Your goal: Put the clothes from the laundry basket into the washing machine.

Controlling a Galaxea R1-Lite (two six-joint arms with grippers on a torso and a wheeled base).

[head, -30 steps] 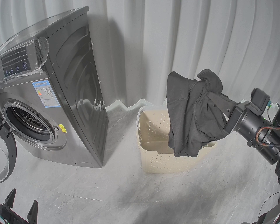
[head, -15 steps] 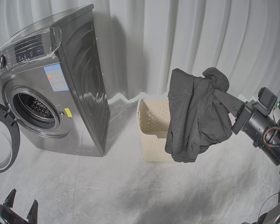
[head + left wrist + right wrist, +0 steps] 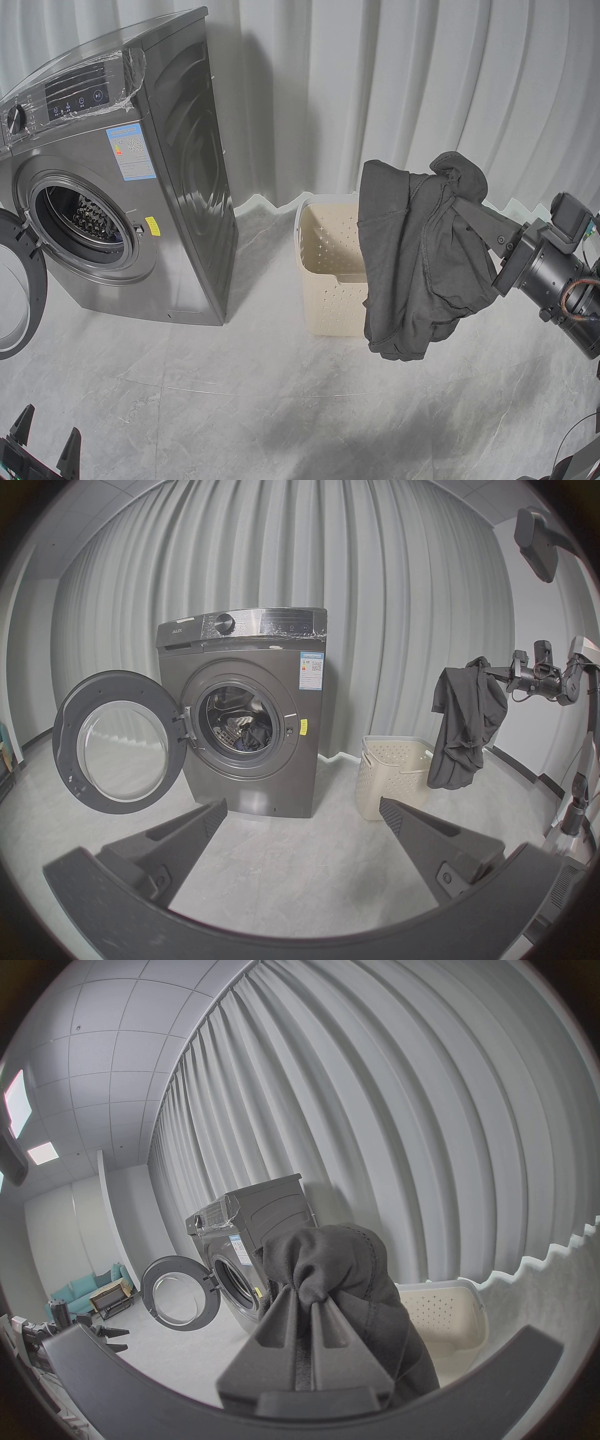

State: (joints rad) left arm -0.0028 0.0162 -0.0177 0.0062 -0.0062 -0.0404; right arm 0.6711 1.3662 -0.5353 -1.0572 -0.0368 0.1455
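1. Change: the whole head view has swung toward the robot's left, so the camera moved. Measured against the laundry basket point(image 3: 325, 269), the dark garment point(image 3: 419, 262) has come out. Its hem hung over the basket's inside before and now hangs in front of the basket's outer wall.
2. Head view: the right gripper point(image 3: 459, 203) is clamped on the garment's bunched top. The cloth hangs with its long axis vertical. The washing machine point(image 3: 181, 187) stands well apart on the robot's left with its drum opening point(image 3: 84, 225) exposed. The basket sits between machine and garment. The left gripper point(image 3: 44, 437) sits low, fingers apart, holding nothing.
3. Left wrist view: the door point(image 3: 112, 742) stands swung wide. Clothes point(image 3: 247, 736) already lie in the drum.
4. Right wrist view: both fingers point(image 3: 281, 1329) pinch the cloth, and the opening lies beyond the fingertips.
5. Judgement: the right arm must carry the garment leftward, well across to the opening. The trailing hem could snag on the rim.
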